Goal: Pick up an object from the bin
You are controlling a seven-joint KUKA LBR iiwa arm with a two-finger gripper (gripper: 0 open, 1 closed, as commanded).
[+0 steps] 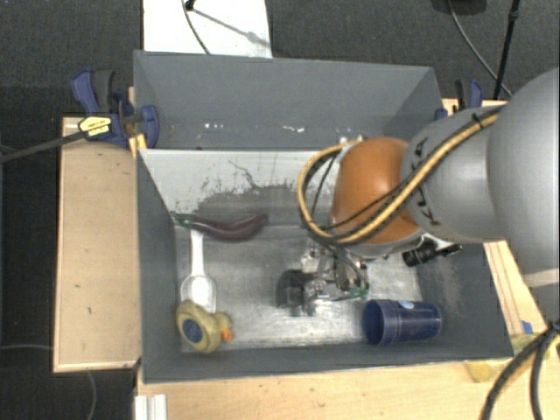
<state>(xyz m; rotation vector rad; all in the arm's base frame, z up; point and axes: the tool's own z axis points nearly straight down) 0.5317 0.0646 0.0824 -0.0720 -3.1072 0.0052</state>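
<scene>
view: single camera | position: above bin, tilted from one side | range: whole bin framed | arm enters right

even overhead light, faint shadows on bin floor

The bin is plain grey, its floor scuffed with paler silver scratches. Toward 10 o'clock lies a dark purple, glossy curved pod. At 8 o'clock sits a white scoop, and just below it a dull olive-yellow toy duck with an orange beak. At 5 o'clock is a deep navy cup bearing a small pale mark. Near the centre is a blackish lump. The wrist cover is orange, the cables yellow and black, the arm silver-grey.
</scene>
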